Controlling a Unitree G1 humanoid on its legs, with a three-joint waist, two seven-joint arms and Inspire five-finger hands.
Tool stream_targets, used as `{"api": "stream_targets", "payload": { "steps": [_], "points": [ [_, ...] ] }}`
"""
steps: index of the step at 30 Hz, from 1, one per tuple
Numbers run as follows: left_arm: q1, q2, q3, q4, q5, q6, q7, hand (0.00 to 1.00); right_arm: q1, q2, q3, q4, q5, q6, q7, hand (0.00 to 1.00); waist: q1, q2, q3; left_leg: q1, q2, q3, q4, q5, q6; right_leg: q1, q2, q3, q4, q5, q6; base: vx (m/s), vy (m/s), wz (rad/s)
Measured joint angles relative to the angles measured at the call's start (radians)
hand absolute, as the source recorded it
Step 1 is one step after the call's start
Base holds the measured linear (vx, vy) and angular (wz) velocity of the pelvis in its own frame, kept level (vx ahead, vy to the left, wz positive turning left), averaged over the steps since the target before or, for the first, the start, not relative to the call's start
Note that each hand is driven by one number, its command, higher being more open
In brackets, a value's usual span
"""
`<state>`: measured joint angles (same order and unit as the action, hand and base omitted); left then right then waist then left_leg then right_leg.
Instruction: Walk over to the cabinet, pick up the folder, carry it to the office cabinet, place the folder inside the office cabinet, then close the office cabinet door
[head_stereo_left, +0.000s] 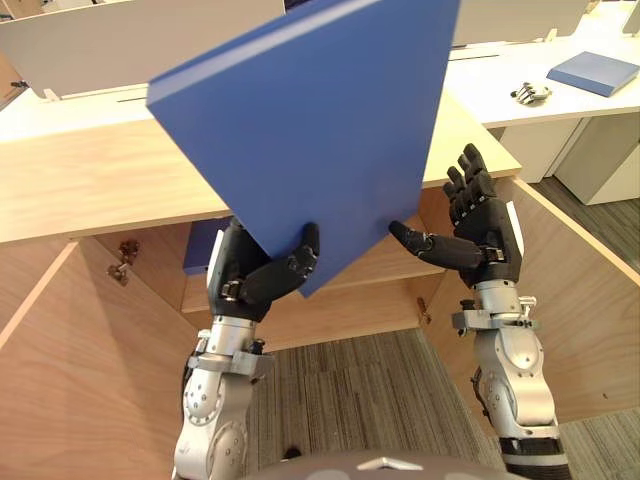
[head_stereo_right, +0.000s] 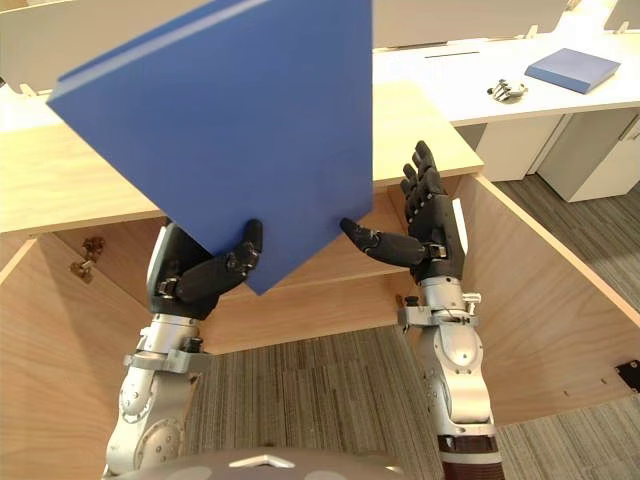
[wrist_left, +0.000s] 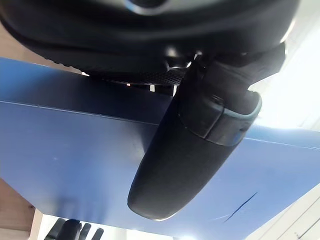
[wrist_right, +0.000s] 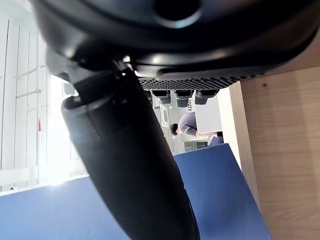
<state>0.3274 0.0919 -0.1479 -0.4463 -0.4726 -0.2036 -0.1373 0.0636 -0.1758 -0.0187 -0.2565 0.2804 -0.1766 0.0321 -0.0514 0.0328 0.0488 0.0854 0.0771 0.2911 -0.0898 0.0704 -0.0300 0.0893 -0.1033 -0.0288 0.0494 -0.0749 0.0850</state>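
A large blue folder (head_stereo_left: 310, 120) is held up tilted in front of the open wooden office cabinet (head_stereo_left: 100, 170). My left hand (head_stereo_left: 255, 280) is shut on its lower corner, with the thumb (wrist_left: 195, 150) pressed across the blue face (wrist_left: 75, 150). My right hand (head_stereo_left: 485, 225) stands open to the right of the folder, palm towards it and fingers straight up. Its thumb reaches close to the folder's lower edge; I cannot tell if it touches. The right wrist view shows the folder (wrist_right: 225, 200) past the thumb.
Both cabinet doors stand open, left (head_stereo_left: 70, 370) and right (head_stereo_left: 580, 320). A shelf (head_stereo_left: 350, 285) crosses the inside, with something blue (head_stereo_left: 200, 245) at its left. On a white desk (head_stereo_left: 500, 100) behind lie another blue folder (head_stereo_left: 595, 72) and a small metal object (head_stereo_left: 530, 93). The floor is grey carpet (head_stereo_left: 350, 400).
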Motion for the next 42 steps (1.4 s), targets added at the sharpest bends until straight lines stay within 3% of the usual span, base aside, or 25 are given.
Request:
{"api": "stream_targets", "payload": {
  "steps": [9,12,13,19,24,28,29,35,42],
  "points": [
    [0.000,0.051,-0.029,0.021,-0.011,0.020,-0.047,0.00,-0.042,-0.122,0.005,0.019,0.037,0.001,0.091,1.00,0.005,0.002,-0.003,-0.001,-0.001,0.000,0.000,0.004,0.002,-0.001,0.000,0.000,0.000,0.001,0.001,-0.02,0.001,0.00],
    [-0.002,0.075,-0.033,0.048,-0.012,0.020,-0.071,0.00,-0.064,-0.221,0.037,0.050,0.038,0.001,0.124,1.00,0.007,0.001,-0.010,-0.004,-0.001,-0.001,-0.001,0.005,0.002,-0.002,-0.001,0.000,0.000,0.002,0.003,0.00,0.000,0.00],
    [-0.002,0.089,-0.033,0.064,-0.012,0.021,-0.077,0.00,-0.070,-0.269,0.058,0.061,0.039,0.005,0.148,0.00,0.009,0.000,-0.013,-0.007,-0.001,-0.001,-0.001,0.006,0.002,-0.003,0.000,0.000,-0.001,0.003,0.003,0.00,0.000,0.03],
    [-0.001,0.178,-0.034,0.109,-0.032,0.038,-0.093,0.00,-0.072,-0.459,0.119,0.130,0.080,0.038,0.227,0.00,0.024,-0.006,-0.022,-0.026,-0.003,-0.007,-0.001,0.014,0.007,-0.018,-0.002,-0.003,0.000,0.010,0.008,-0.01,0.003,0.02],
    [-0.001,0.215,-0.029,0.123,-0.028,0.038,-0.101,0.00,-0.072,-0.482,0.121,0.163,0.088,0.047,0.253,0.00,0.025,-0.009,-0.023,-0.033,-0.004,-0.009,-0.005,0.020,0.009,-0.025,-0.003,-0.004,0.000,0.013,0.008,-0.05,0.006,0.01],
    [-0.001,0.195,0.033,0.131,-0.024,0.038,-0.085,0.00,-0.072,-0.458,0.120,0.159,0.074,0.044,0.285,0.00,0.025,-0.010,-0.025,-0.036,-0.003,-0.008,-0.005,0.026,0.009,-0.033,-0.002,-0.004,0.000,0.015,0.006,-0.05,0.007,-0.01],
    [-0.001,0.187,0.038,0.131,-0.010,0.037,-0.088,1.00,-0.072,-0.413,0.117,0.163,0.062,0.045,0.278,0.00,0.026,-0.013,-0.027,-0.036,-0.003,-0.008,-0.005,0.027,0.009,-0.033,-0.002,-0.004,0.000,0.015,0.005,-0.04,0.005,0.01],
    [-0.030,0.085,0.097,0.137,0.020,0.031,-0.056,1.00,-0.069,-0.215,0.077,0.165,0.025,0.047,0.236,0.00,0.037,-0.017,-0.029,-0.038,-0.004,-0.010,-0.005,0.032,0.011,-0.034,-0.003,-0.006,-0.001,0.019,0.003,-0.03,0.006,0.01],
    [-0.070,0.024,0.142,0.193,0.134,0.028,0.011,1.00,-0.069,-0.069,0.074,0.162,-0.017,0.047,0.192,0.00,0.038,-0.024,-0.033,-0.041,-0.004,-0.016,-0.005,0.035,0.011,-0.033,-0.003,-0.014,-0.005,0.022,0.002,-0.01,0.001,0.01]
  ]
}}
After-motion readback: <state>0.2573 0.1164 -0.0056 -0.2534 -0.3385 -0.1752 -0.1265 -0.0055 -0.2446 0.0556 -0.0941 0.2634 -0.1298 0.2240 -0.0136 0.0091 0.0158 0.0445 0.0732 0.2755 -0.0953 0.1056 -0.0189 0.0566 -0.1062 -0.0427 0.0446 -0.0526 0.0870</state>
